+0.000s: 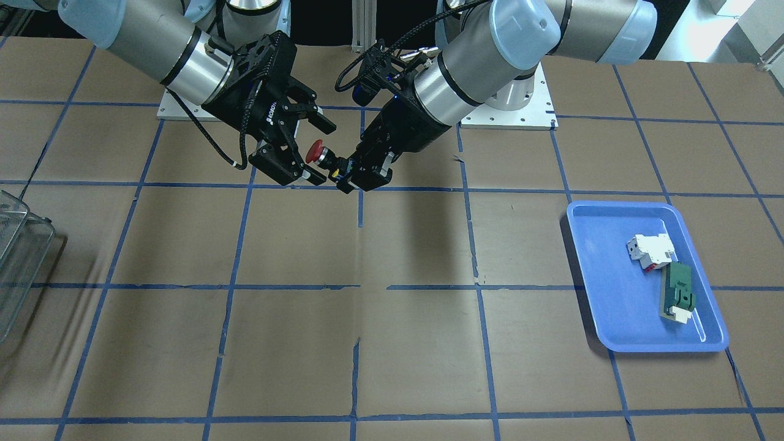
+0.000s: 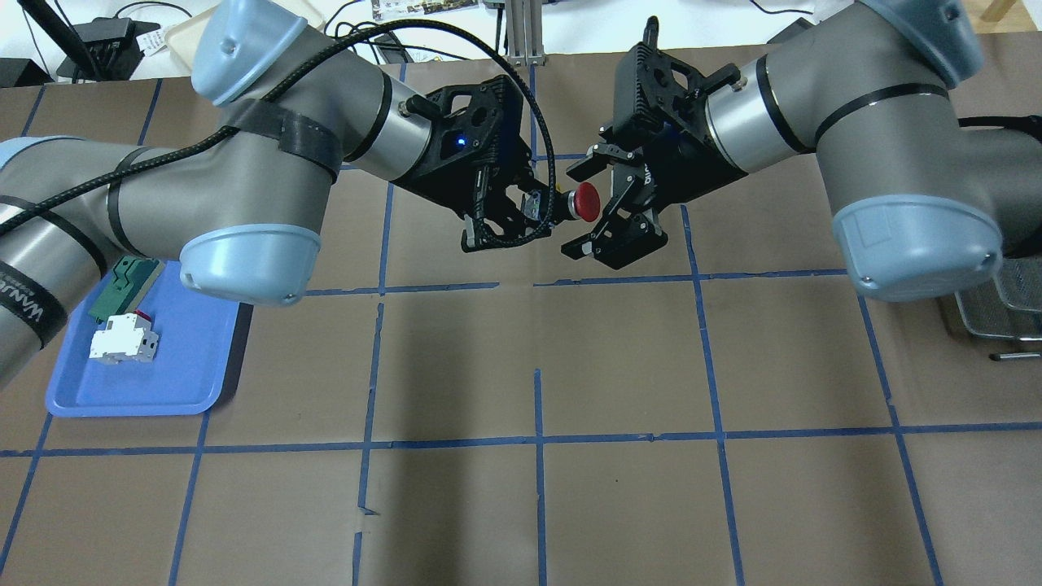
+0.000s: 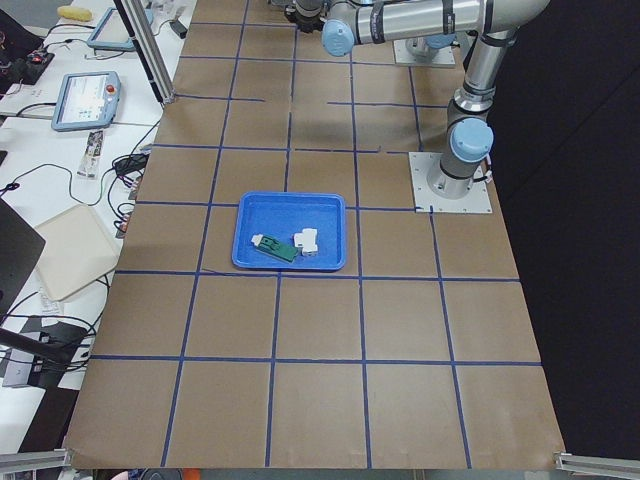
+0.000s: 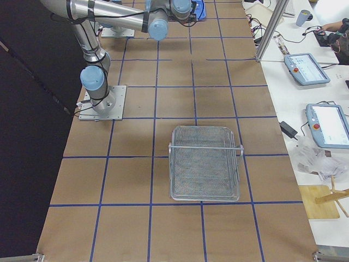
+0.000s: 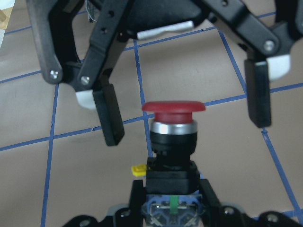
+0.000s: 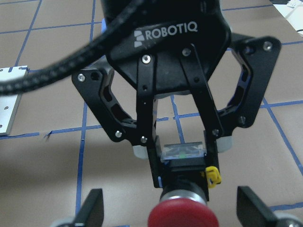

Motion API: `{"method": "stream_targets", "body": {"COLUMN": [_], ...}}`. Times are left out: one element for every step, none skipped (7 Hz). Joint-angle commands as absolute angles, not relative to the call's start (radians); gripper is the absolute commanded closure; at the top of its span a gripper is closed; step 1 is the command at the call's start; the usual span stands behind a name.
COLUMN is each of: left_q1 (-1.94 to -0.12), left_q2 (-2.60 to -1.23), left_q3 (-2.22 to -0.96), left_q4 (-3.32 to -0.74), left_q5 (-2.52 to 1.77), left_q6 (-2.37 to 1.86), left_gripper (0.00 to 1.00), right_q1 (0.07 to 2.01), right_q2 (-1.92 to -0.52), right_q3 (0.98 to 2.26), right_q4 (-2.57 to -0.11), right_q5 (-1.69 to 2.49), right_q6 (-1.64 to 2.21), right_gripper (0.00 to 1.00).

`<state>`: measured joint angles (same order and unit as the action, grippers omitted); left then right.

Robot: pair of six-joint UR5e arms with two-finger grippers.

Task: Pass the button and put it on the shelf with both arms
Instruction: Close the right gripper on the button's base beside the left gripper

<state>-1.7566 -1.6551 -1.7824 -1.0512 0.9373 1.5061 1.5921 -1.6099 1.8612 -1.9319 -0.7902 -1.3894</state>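
The button (image 1: 316, 152) has a red mushroom cap and a short black body. It is held in the air over the table's middle, near the robot's side. My left gripper (image 1: 350, 175) is shut on its black base, cap pointing at my right gripper (image 1: 318, 152). The right gripper is open, one finger on each side of the cap and not touching it. The overhead view shows the button (image 2: 584, 202) between the left gripper (image 2: 537, 213) and the right gripper (image 2: 580, 207). In the left wrist view the button (image 5: 173, 127) stands between the right gripper's fingers (image 5: 110, 116). The right wrist view shows the cap (image 6: 182, 215) and the left gripper (image 6: 182, 163).
A blue tray (image 1: 588, 269) on my left side holds a white-and-red block (image 1: 650, 251) and a green-and-white block (image 1: 677, 297). A wire basket (image 4: 204, 164) stands on my right side; it also shows at the edge of the front-facing view (image 1: 18, 257).
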Motion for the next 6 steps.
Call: {"method": "stream_targets", "body": {"left_q1": [-1.756, -1.756, -1.755, -1.753, -1.749, -1.752], "left_q2": [-1.655, -1.655, -1.655, -1.655, -1.654, -1.651], "left_q3": [-1.779, -1.775, -1.775, -1.773, -1.772, -1.772], "left_q4": [-1.051, -1.051, -1.051, -1.051, -1.051, -1.049], "left_q5": [0.937, 0.939, 0.937, 0.937, 0.937, 0.937], "left_q6": [1.505, 1.505, 1.505, 1.505, 1.505, 1.499], "left_gripper": [1.00, 1.00, 1.00, 1.00, 1.00, 1.00], "right_q1": [1.595, 1.595, 1.595, 1.595, 1.595, 1.595], "right_q2": [-1.608, -1.608, -1.608, -1.609, -1.614, -1.615], "right_q3": [1.859, 1.859, 1.859, 1.859, 1.850, 1.844], "right_q4": [-1.944, -1.947, -1.947, -1.947, -1.947, -1.948], "right_q5": [-0.793, -0.798, -0.801, -0.802, -0.805, -0.807], "right_q6": [-1.387, -1.387, -1.388, -1.387, -1.384, -1.384], "right_gripper": [0.16, 0.40, 0.71, 0.82, 1.00, 1.00]}}
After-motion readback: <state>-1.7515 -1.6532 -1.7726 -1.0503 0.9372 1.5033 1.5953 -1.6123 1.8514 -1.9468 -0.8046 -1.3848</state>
